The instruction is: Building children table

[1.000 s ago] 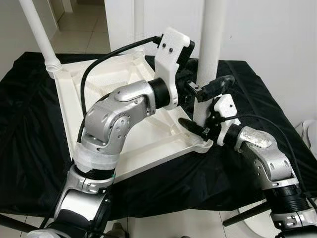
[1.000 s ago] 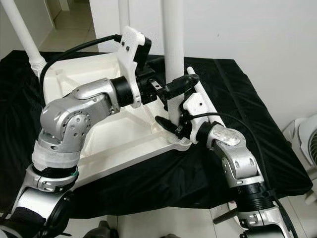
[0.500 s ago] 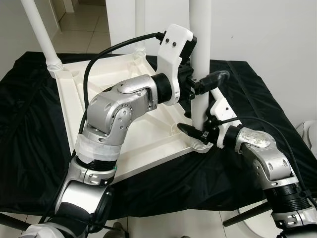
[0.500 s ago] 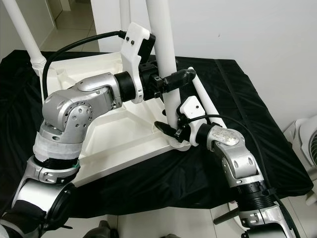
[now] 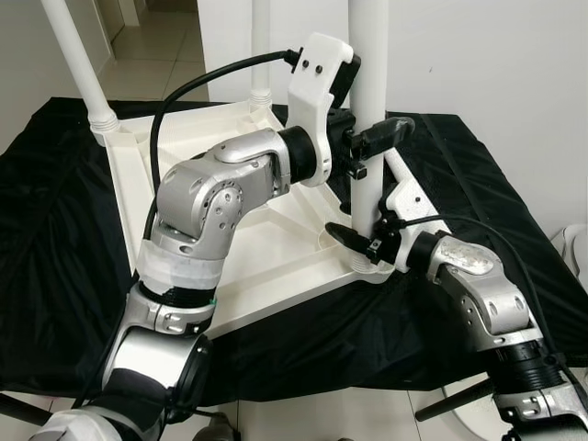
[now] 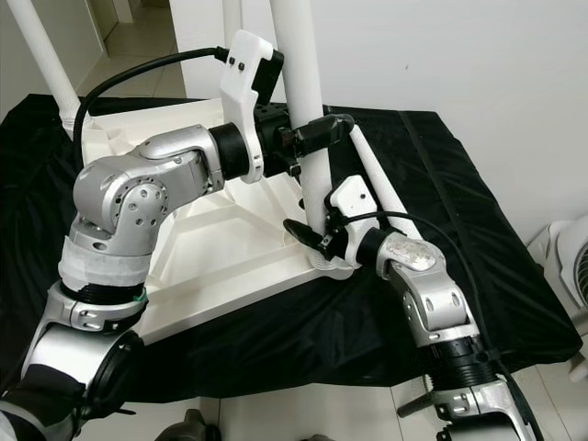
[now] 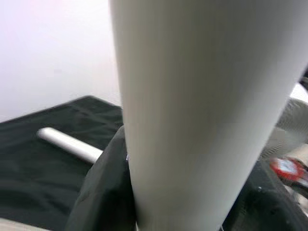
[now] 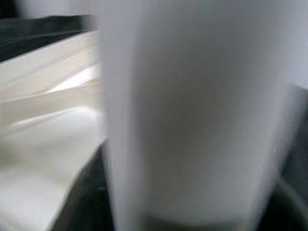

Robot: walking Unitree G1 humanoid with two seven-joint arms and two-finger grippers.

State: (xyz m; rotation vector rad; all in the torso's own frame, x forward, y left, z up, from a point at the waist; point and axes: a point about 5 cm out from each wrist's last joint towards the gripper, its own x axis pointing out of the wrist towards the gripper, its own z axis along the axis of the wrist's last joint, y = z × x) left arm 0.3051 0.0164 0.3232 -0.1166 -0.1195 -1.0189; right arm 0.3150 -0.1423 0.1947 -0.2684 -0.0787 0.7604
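The leg (image 5: pixel 367 110) stands upright at its corner socket, left gripper (image 5: pixel 367 147) clamped mid-shaft, right gripper (image 5: pixel 363 241) gripping its base; tabletop (image 5: pixel 220 220) inverted, one loose leg (image 6: pixel 378 188) left.

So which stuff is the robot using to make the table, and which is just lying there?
Being used:
- white leg, held upright by the left gripper and the right gripper
- upside-down tabletop
- two legs already fitted

Lying about:
- loose leg on the black cloth
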